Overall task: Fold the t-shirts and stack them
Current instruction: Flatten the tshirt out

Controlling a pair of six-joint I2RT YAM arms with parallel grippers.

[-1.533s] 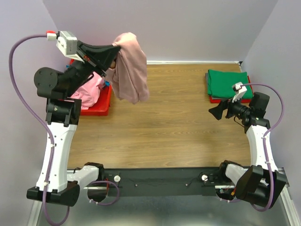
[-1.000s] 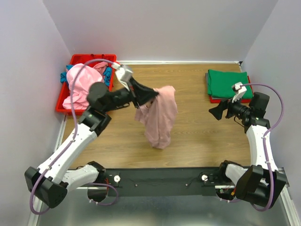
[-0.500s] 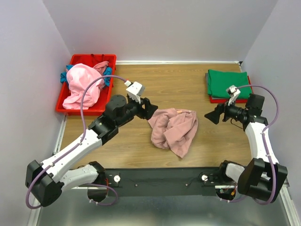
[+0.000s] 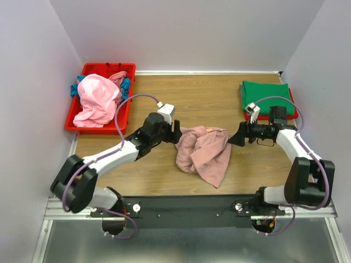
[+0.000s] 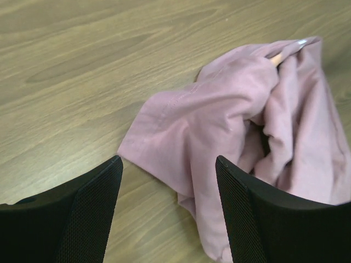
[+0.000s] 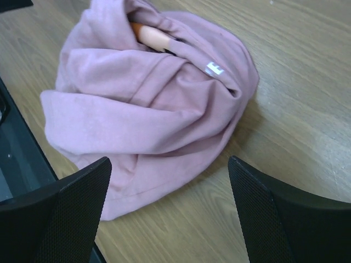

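On your left gripper (image 5: 167,167) the two black fingers (image 5: 88,213) have a fine mesh texture and stand wide apart, with nothing held between them. The dusty-pink t-shirt (image 5: 219,104) lies just in front of these fingers. Its soft hemmed edge reaches into the gap, but neither finger visibly touches it. The cloth is matte, heaped in thick rounded folds, and a small white label (image 5: 300,41) is at its far edge.

Your right gripper (image 6: 170,161) is also spread wide and holds nothing. Its meshed black fingers (image 6: 55,219) hover over the same shirt (image 6: 142,104), and in the right wrist view the shirt covers only the upper left part of the gap between them. In this view the white label (image 6: 214,68) sits on a fold, and an orange patch (image 6: 153,37) shows inside a crease.

From above, the left arm stretches low from the near left towards the middle, and its gripper (image 4: 174,131) points at the left side of the shirt (image 4: 203,153). The right arm bends in from the right, and its gripper (image 4: 235,139) is just beside the right side of the shirt.

The shirt lies crumpled in the middle of the wooden table (image 4: 203,98). At the far left a red bin (image 4: 109,66) holds a brighter pink t-shirt (image 4: 96,98) and blue cloth (image 4: 126,87). At the far right a green t-shirt (image 4: 265,96) lies folded flat.
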